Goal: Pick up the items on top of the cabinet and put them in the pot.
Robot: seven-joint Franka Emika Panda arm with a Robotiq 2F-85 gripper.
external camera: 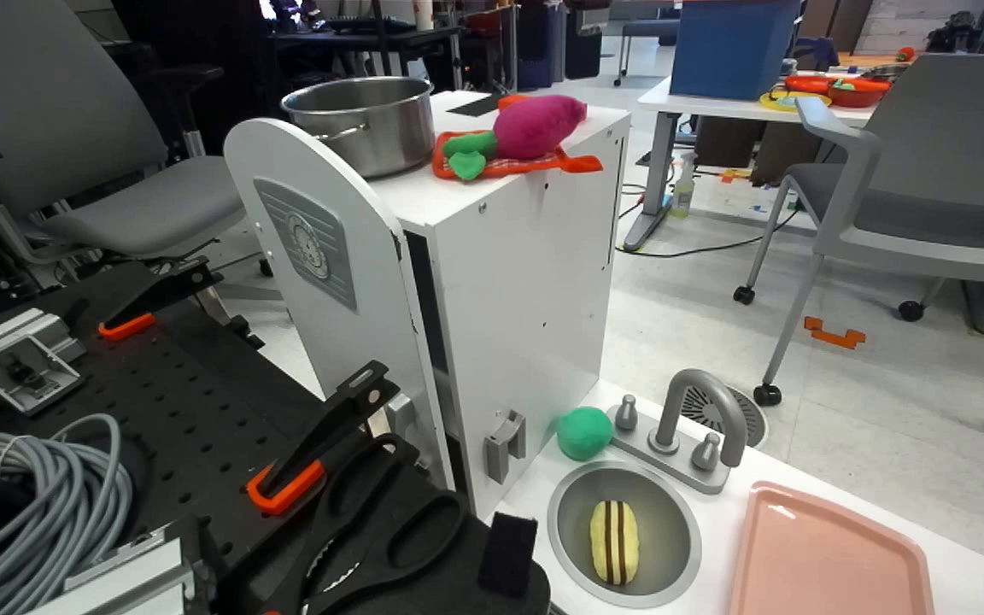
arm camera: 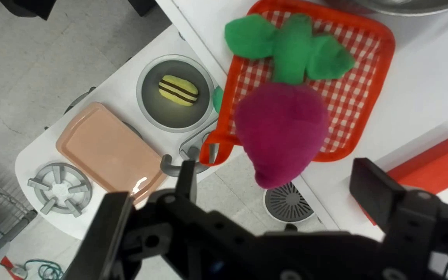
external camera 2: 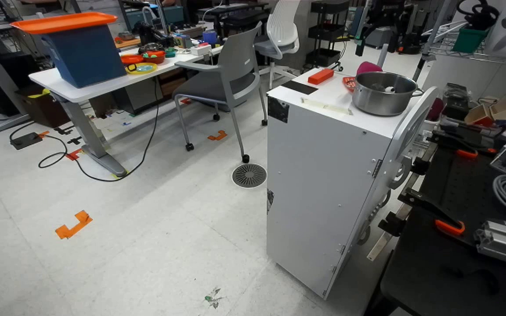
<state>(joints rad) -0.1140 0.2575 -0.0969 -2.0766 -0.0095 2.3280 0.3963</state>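
Observation:
On the white cabinet (external camera: 526, 282) a magenta-pink plush lump (arm camera: 280, 124) with green leaves (arm camera: 294, 42) lies across a flat orange-red checked square (arm camera: 340, 116), its loop sticking out past the cabinet edge. An orange-red block (external camera 2: 320, 76) rests farther along the top. The steel pot (external camera: 372, 137) stands beside the square; a small white-and-dark patch inside it (external camera 2: 389, 89) is unclear. In the wrist view my gripper (arm camera: 274, 166) is open, its fingers spread to either side of the lump's pointed end with nothing held. The right finger overlaps the block in that view.
Beside the cabinet, a low white counter carries a basin (external camera: 688, 564) with a yellow striped piece (external camera: 615, 542), a green ball (external camera: 584, 433), a grey faucet (external camera: 723, 410) and a pale pink tray (external camera: 834, 555). A round-topped panel (external camera: 287, 196) rises past the pot's side.

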